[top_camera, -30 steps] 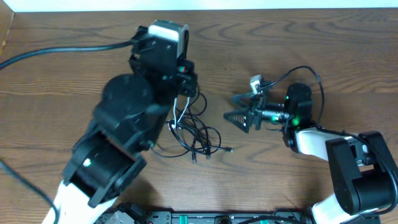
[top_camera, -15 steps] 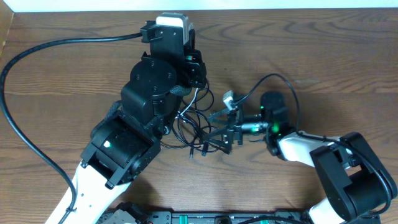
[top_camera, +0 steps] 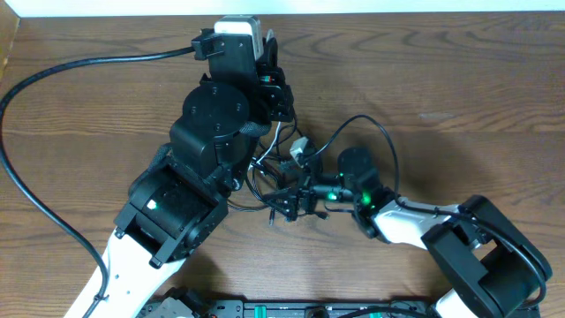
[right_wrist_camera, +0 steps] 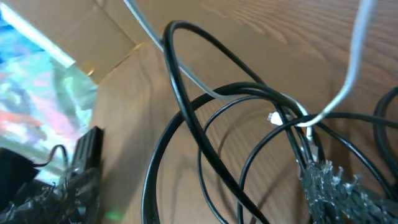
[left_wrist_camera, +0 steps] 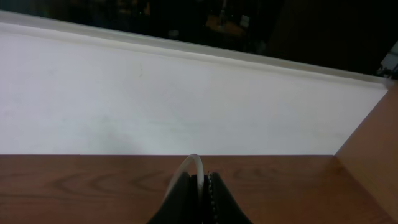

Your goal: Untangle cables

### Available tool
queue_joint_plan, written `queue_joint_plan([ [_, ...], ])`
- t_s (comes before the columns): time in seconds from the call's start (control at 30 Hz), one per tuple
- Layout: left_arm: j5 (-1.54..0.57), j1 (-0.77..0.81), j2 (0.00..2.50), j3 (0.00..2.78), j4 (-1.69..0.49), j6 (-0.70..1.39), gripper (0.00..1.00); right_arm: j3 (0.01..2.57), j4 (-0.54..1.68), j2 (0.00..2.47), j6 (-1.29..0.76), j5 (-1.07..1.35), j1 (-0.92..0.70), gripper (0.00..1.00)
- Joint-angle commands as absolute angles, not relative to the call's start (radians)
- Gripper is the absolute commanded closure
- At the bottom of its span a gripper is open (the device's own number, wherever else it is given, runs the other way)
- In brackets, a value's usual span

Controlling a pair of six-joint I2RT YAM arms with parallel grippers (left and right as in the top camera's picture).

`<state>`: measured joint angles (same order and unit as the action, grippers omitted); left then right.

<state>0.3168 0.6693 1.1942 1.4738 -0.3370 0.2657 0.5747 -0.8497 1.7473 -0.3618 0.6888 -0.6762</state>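
left tool pinches the white cable, right tool spread at the black loops

we see a brown wooden worktop point(top_camera: 459, 79) filling the overhead view. the left arm point(top_camera: 199, 168) is the biggest thing on it, a bulky black body reaching from the lower left up towards the far middle. the right arm point(top_camera: 441, 234) comes in from the lower right and stretches low across the worktop towards the centre. a thick black wire point(top_camera: 53, 79) curves from the left arm out over the left side of the worktop.

between the two arms, near the middle of the worktop, lies the black cable point(top_camera: 265, 181) in several overlapping loops. in the right wrist view these loops cross one another. the white cable point(top_camera: 277, 137) runs down from the left arm's end into the black loops and crosses them.

the left tool point(left_wrist_camera: 202, 196) is pressed together on the white cable, and a short bend of it pokes up from between the closed tips in the left wrist view. that view looks out over the worktop at a pale wall point(left_wrist_camera: 186, 99).

the right tool point(top_camera: 293, 196) is spread wide at the right edge of the loops and grips nothing. in its own view its fingers point(right_wrist_camera: 333, 186) stand at the two lower corners with the black loops between them, and the white cable passes just beside the right-hand one.
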Motion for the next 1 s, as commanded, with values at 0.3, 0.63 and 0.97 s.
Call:
queue_joint_plan([
  [0.3,0.323,0.666,1.187,1.539,-0.297,0.294,0.93,0.574,-0.762,1.748,-0.219,0.221,-0.854,0.21],
  [0.63,0.332,0.655,1.158,1.539,-0.070,0.067,0.93,0.574,-0.683,1.748,-0.213,0.216,-0.807,0.99],
  [0.97,0.586,0.617,1.061,1.539,0.121,-0.176,0.92,0.574,-0.661,1.748,-0.237,0.268,-0.748,0.99],
])
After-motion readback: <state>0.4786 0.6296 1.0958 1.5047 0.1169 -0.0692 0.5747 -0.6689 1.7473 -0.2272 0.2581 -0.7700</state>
